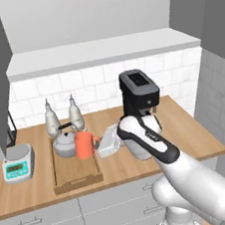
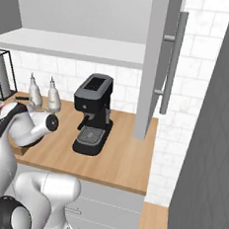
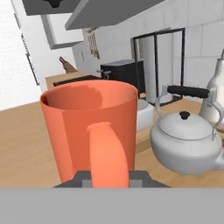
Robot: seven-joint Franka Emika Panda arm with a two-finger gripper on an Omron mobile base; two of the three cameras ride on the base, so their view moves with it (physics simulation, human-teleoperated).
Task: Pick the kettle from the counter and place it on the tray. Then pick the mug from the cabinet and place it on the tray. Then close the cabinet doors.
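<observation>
Wooden counter (image 1: 188, 134) — tray (image 1: 75, 179) with kettle (image 1: 65, 145), pincer (image 1: 100, 145) clamped on mug (image 1: 85, 144) — coffee machine (image 1: 140, 96) behind

The mug (image 1: 86, 144) is coloured orange-red; the kettle (image 1: 65, 144) silver-grey (handle black); the tray (image 1: 77, 177) and counter (image 1: 187, 130) light brown.

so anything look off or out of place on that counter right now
Nothing stands out. The kettle and mug stand upright, side by side on the tray, nothing spilled. The gripper is shut on the mug's handle. A cabinet door is open.
</observation>
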